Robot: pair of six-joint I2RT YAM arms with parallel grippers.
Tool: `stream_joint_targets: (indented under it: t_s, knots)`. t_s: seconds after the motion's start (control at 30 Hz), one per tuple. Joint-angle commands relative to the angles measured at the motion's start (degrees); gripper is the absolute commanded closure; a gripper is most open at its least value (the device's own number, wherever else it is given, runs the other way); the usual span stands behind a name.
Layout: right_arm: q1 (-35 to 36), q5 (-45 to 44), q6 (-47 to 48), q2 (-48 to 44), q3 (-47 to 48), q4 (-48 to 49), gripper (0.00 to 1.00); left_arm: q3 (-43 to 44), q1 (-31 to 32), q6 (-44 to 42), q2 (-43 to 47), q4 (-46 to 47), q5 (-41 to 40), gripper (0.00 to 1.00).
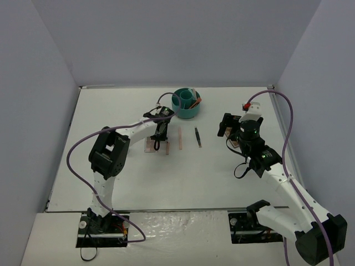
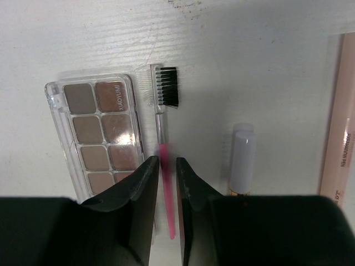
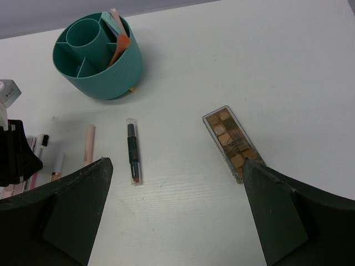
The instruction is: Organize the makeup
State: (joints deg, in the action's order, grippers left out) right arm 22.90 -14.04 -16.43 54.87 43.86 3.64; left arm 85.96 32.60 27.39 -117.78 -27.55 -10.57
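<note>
White tabletop (image 1: 127,183) under pale grey walls, with the makeup partly sorted. At centre of the left wrist view lies the pink-handled brow brush (image 2: 164,160), bristles toward 12 o'clock. The left gripper (image 2: 167,166) straddles its handle with jaws drawn narrow; whether they actually pinch it cannot be told, and the brush rests flat on the table. Touching the brush at 9 o'clock is the brown palette (image 2: 97,133). At 3 o'clock come the white-capped tube (image 2: 243,160) and then, near the frame edge, the peach stick (image 2: 338,111). In the top view the dark pencil (image 1: 198,137) lies further toward 3 o'clock. The teal divided cup (image 1: 186,102) stands at about 1 o'clock of the brush, with orange and pink sticks (image 3: 117,39) in one compartment. The right gripper (image 3: 176,162) hangs spread wide near the second palette (image 3: 233,143). By this evidence only those sticks are stowed; six items remain on the table.
</note>
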Motion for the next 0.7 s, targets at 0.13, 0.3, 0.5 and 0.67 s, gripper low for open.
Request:
stream_joint_targets:
  t_s: [0.13, 0.3, 0.5, 0.67]
  knots:
    - [-0.2, 1.0, 0.0, -0.4, 0.6, 3.6, 0.00, 0.3, -0.8, 3.0, -0.8, 1.2, 3.4, 0.84]
    - [-0.3, 1.2, -0.1, -0.6, 0.7, 3.6, 0.00, -0.7, -1.7, 3.2, -0.4, 2.2, 6.1, 0.84]
    - [-0.2, 1.4, -0.1, -0.8, 0.7, 3.5, 0.00, -1.2, -2.0, 4.6, -0.7, 2.3, 7.9, 0.84]
    - [-0.2, 1.4, -0.3, -0.9, 0.5, 3.5, 0.00, -2.8, -2.8, 7.5, -0.1, 1.4, 7.9, 0.84]
